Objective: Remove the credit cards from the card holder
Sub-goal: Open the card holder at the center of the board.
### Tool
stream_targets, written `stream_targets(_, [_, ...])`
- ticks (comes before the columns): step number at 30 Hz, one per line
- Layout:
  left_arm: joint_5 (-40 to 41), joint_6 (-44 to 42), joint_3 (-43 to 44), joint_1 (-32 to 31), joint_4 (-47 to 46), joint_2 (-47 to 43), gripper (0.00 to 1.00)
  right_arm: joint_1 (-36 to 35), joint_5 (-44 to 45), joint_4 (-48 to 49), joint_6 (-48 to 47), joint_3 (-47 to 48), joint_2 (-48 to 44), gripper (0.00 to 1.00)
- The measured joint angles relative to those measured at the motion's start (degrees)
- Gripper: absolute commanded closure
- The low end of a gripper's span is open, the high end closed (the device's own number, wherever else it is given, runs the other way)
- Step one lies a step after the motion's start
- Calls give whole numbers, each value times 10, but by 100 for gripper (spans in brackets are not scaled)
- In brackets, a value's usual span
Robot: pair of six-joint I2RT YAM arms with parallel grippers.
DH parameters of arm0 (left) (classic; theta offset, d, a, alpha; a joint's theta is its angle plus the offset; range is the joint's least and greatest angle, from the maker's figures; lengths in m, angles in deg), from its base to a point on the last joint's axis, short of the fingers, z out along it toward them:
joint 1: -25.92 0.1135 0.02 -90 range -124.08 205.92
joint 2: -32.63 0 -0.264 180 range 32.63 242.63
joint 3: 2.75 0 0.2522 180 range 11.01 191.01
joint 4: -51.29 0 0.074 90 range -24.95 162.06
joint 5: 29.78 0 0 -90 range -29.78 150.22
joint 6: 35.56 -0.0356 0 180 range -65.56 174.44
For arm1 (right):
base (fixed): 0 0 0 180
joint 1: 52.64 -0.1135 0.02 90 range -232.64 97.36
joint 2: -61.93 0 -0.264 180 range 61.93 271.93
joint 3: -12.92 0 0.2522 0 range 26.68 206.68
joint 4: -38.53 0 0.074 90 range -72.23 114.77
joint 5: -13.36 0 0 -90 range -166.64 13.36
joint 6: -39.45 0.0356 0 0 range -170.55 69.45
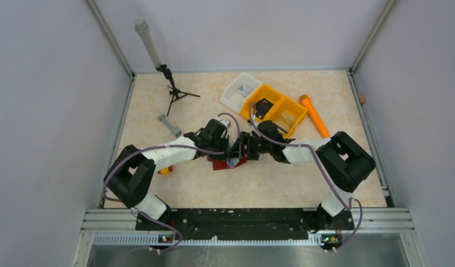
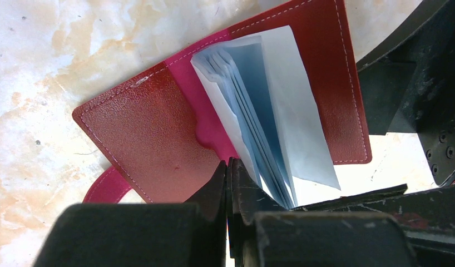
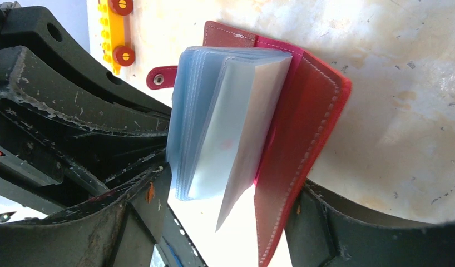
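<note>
The card holder [image 1: 221, 163] is lying open around the middle of the bench, a little toward the near edge, with its dark red covers spread and its strap tab [image 3: 161, 78] sticking out on the side facing the left edge. A stack of clear, pale blue sleeves [image 2: 258, 111] is fanning up from the pink spine; whether credit cards are sitting inside them cannot be told. The left gripper [image 2: 228, 164] is showing its two fingers pressed flat together, the tip resting at the spine just beside the foot of the sleeves. The right gripper [image 3: 228, 186] is reaching in from the opposite side with its jaws standing wide, the sleeves and one raised cover sitting between the fingers (whether either finger is actually touching them is unclear). A yellow brick strip [image 3: 117, 33] is lying near the holder, toward the left edge. Toward the far edge, right of the middle, a white tray [image 1: 232, 94] and a yellow tray [image 1: 296, 104] are sitting side by side, a black block [image 1: 263, 107] resting in the yellow tray's left compartment.
</note>
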Motion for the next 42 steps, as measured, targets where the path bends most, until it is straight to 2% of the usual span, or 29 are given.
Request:
stream_targets(5, [3,3,0,0,0,0,100,0,0,1,1,-1,0,51])
stream_targets(10, [20,5,0,0,11,0,99,0,-3,12,7,-7,0,63])
stream_targets(13, [47,5,0,0,28,-6,96,0,-5,20,10,-7,0,69])
stream_targets(16, [67,5,-2,1,44,-23,94,0,-3,21,9,-7,0,68])
stream_targets(18, [74,5,-6,3,50,-37,91,0,2,11,8,-7,0,73])
stream_targets(21, [82,6,-10,5,57,-50,76,0,5,3,5,-7,0,78])
stream_targets(23, [83,7,-15,5,61,-58,53,0,7,-1,3,-7,0,85])
stream_targets(24, [83,7,-18,5,62,-62,46,0,8,-2,1,-7,0,88])
stream_targets(28, [82,9,-31,5,66,-83,30,0,8,-4,-1,-7,0,93])
stream_targets(32, [77,14,-49,7,63,-106,6,0,7,-3,-1,-7,0,97])
stream_targets(33, [74,15,-59,7,61,-120,2,0,6,-3,-1,-7,0,97])
stream_targets(38, [51,31,-134,9,33,-261,1,0,5,-3,-1,-7,0,100])
stream_targets(42, [29,31,-129,9,11,-260,1,0,4,-2,0,-7,0,100])
